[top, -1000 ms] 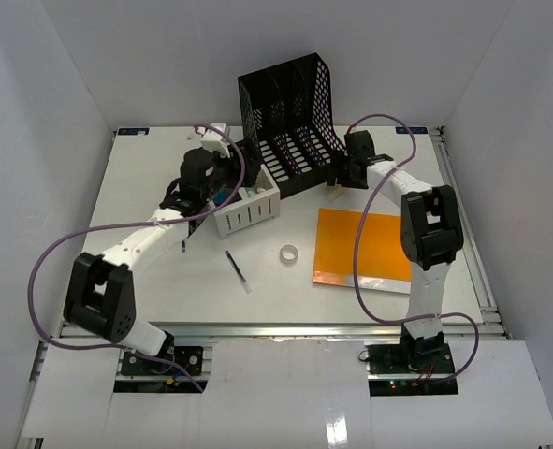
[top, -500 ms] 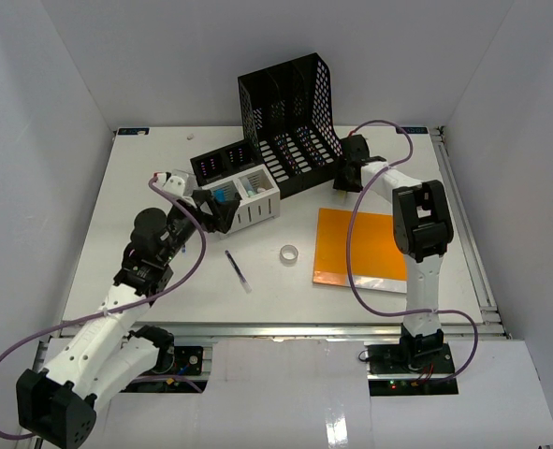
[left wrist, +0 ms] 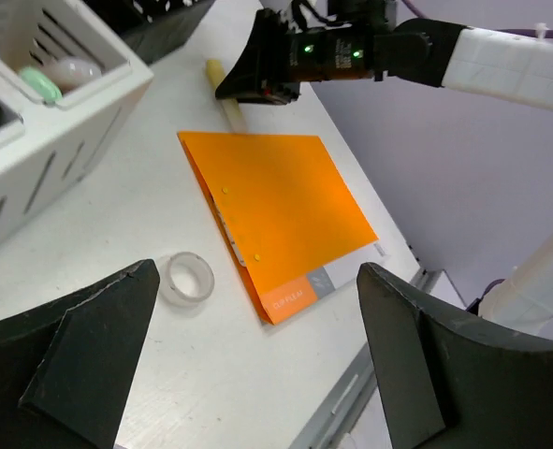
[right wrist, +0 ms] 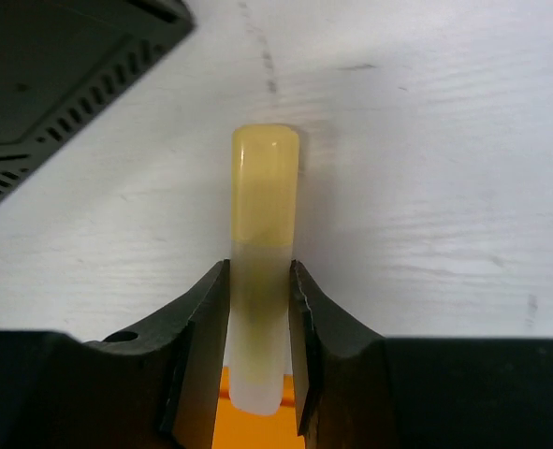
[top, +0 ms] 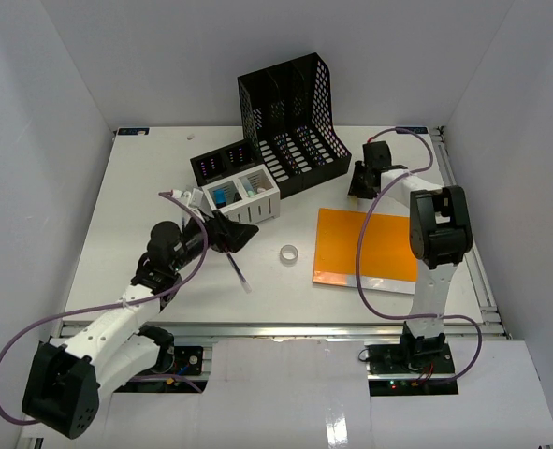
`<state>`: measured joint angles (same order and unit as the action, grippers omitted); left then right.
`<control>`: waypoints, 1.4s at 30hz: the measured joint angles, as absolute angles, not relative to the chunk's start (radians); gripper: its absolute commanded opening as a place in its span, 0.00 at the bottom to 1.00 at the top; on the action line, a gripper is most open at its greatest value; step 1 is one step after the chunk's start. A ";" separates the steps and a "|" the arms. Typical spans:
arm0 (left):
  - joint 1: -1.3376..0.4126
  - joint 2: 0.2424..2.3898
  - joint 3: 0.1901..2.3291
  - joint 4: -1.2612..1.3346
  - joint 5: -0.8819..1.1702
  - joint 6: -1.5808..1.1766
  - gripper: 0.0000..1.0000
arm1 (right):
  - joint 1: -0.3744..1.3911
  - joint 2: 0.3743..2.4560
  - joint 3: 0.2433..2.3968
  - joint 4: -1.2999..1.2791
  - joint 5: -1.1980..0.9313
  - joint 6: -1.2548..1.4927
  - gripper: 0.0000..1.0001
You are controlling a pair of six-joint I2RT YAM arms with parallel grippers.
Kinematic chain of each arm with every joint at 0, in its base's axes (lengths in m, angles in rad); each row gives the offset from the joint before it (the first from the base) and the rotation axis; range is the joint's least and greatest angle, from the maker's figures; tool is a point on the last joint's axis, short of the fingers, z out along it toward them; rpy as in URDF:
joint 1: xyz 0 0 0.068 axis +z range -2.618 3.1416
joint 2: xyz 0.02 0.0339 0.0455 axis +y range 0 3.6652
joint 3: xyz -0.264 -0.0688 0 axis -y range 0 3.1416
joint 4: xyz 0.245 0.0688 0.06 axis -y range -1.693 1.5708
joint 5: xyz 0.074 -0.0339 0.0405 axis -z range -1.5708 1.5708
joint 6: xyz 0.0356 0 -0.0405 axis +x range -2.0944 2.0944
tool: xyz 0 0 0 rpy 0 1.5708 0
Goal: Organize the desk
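Left hand (top: pixel 231 234) withdrew; right hand (right wrist: pixel 257 281) pinches one yellow stick (right wrist: pixel 265 178).

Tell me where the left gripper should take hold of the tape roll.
Probably from straight above: the tape roll lies flat on the desk, hole up. Pinch its rim wall, one finger inside the hole, one outside; the open left gripper suits.

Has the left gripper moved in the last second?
Yes. The left gripper pulled back from the black file rack, ending nearer the tape roll.
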<state>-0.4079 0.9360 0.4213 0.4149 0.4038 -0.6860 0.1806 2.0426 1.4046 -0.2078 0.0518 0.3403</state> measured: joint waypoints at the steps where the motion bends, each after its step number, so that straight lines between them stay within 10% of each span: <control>1: -0.410 0.963 0.420 0.435 0.412 -0.715 0.98 | 0.164 2.026 1.390 -0.209 0.025 0.328 0.08; 19: -0.612 1.563 0.808 0.660 0.403 -0.902 0.74 | 0.382 1.374 0.960 -0.157 -0.776 -0.213 0.08; 34: -0.663 1.623 0.861 0.634 0.370 -0.892 0.67 | 0.386 1.349 0.951 -0.144 -0.779 -0.243 0.08; 42: -0.675 1.618 0.861 0.589 0.313 -0.873 0.43 | 0.386 1.349 0.950 -0.120 -0.734 -0.220 0.15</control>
